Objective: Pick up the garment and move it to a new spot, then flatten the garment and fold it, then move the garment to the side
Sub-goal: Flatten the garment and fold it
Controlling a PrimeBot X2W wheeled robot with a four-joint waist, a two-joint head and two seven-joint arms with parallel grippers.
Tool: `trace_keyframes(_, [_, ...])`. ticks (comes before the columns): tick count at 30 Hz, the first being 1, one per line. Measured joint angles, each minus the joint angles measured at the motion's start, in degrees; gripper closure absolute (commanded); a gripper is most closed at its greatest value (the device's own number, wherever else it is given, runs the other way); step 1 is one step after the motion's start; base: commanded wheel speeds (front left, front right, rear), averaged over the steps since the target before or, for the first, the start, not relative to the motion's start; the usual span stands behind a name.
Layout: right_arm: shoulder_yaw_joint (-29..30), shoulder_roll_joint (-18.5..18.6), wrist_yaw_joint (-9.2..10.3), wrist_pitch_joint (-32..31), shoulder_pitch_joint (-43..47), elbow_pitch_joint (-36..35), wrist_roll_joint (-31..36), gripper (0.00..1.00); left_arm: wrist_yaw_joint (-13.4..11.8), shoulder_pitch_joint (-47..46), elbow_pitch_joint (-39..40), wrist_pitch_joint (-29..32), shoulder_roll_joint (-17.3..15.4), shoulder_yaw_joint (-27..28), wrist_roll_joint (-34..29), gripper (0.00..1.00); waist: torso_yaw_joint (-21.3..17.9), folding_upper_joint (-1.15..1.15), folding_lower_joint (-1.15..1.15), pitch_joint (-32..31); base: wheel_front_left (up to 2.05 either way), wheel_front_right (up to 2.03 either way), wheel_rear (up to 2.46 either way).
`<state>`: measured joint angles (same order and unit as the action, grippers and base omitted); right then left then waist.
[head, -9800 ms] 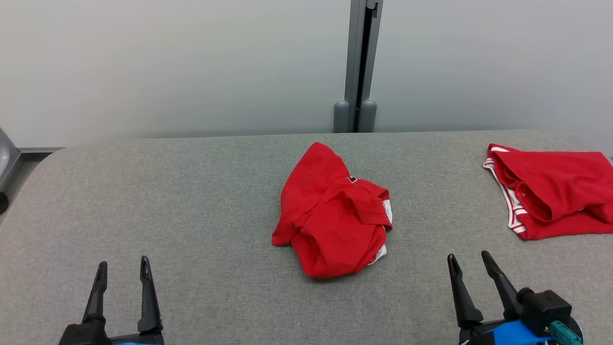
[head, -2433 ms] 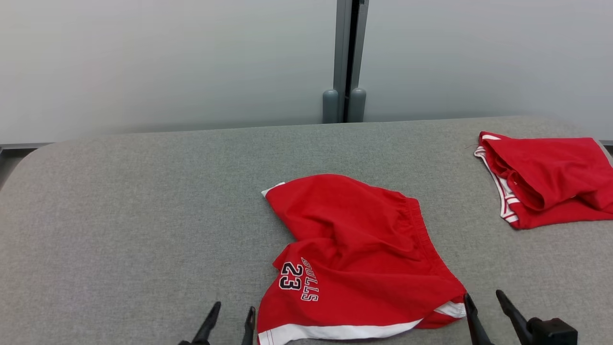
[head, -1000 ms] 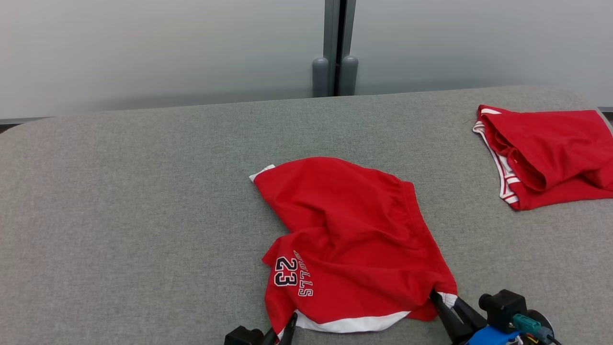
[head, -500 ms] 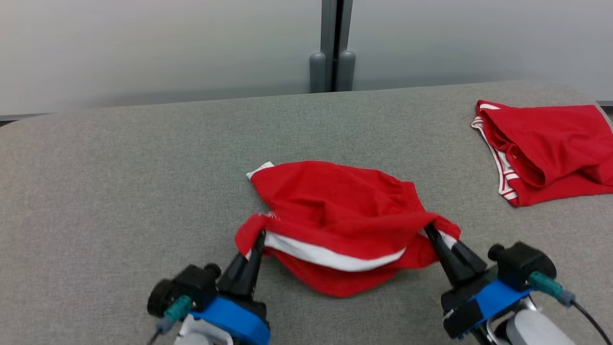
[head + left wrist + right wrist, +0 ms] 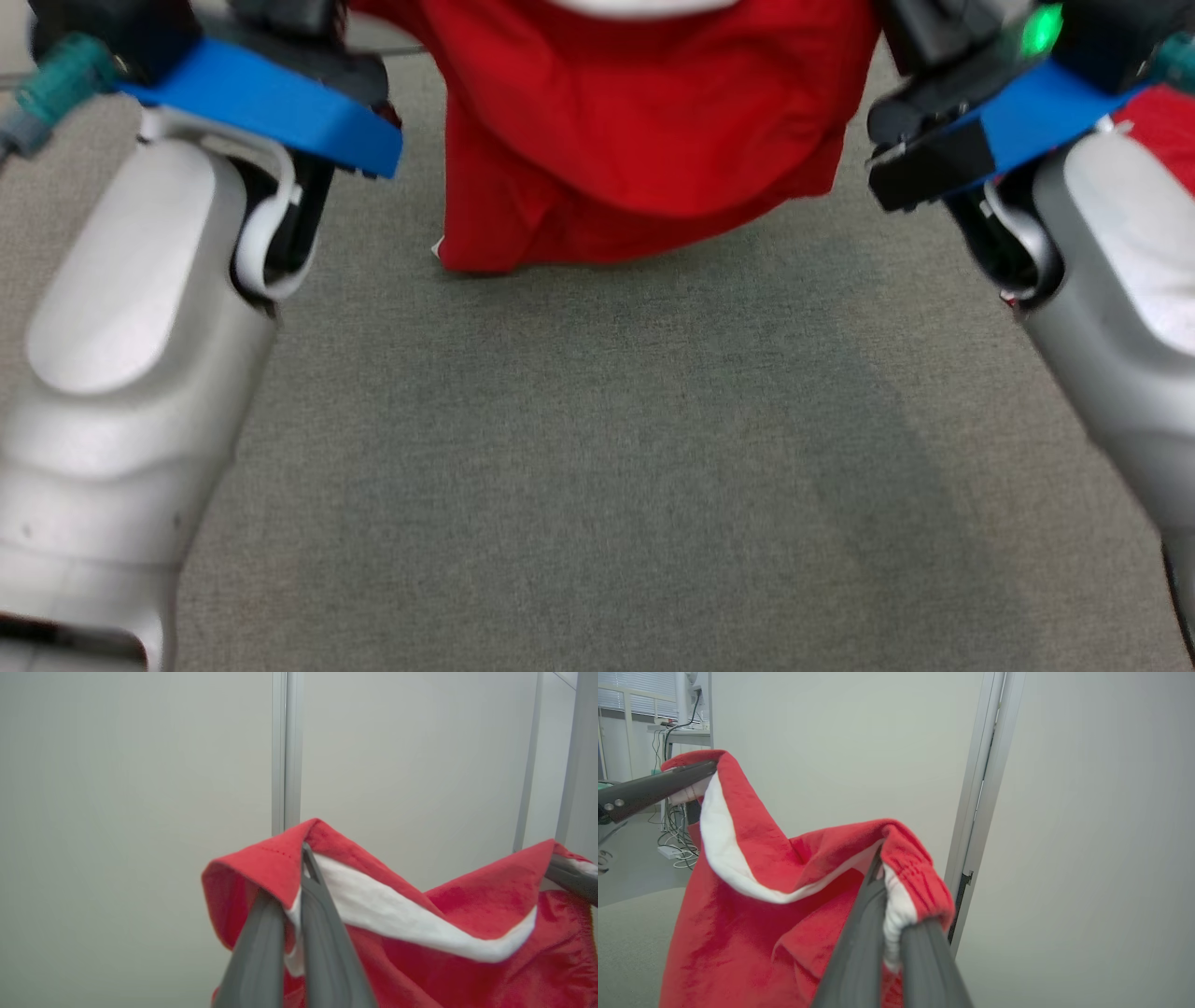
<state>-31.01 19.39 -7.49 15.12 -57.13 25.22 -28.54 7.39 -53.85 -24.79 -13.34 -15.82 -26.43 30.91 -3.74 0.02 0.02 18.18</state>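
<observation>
shorts: red shorts (image 5: 635, 140) with a white trim band hang off the table between the two grippers, at the top of the head view. The cloth sags in a pouch below the grip points.
shorts low end: the lowest corner is at the cloth's lower left, close over the table (image 5: 597, 467). Touching or just above it, cannot tell.
left gripper: left gripper (image 5: 292, 872) is clamped tight on the shorts' edge. A red fold drapes over its fingertips, and the white band runs off toward the other gripper.
right gripper: right gripper (image 5: 889, 886) is pinched closed on a gathered, elastic-looking edge of the shorts, with white cloth bunched between its fingers.
cross views: each wrist view shows the other arm's finger on the far corner of the cloth. The white band hangs slack in a shallow curve between the two corners.
arms: left forearm (image 5: 121, 373) and right forearm (image 5: 1120, 308) are pale grey and frame both sides of the head view. A blue bracket (image 5: 271, 103) sits on the left wrist. A green light (image 5: 1036, 28) is lit on the right wrist.
table surface: grey fabric-covered top, with soft shadow under the hanging cloth.
other item: red cloth (image 5: 1158, 121) at the right edge beyond the right wrist, mostly hidden.
background: pale wall panels with a grey metal post (image 5: 286, 751). A desk (image 5: 679, 732) stands at the far left of the right wrist view.
</observation>
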Motion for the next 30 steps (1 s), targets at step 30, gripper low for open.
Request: trace_keyframes(30, [-8.2,1.2,0.0,0.0,-2.2,3.9,-6.2,1.0,0.0,2.3,-4.0,-1.7,1.5,2.8,-0.1,1.0,3.0,-0.01,-0.03,9.0,0.0,0.0,0.0])
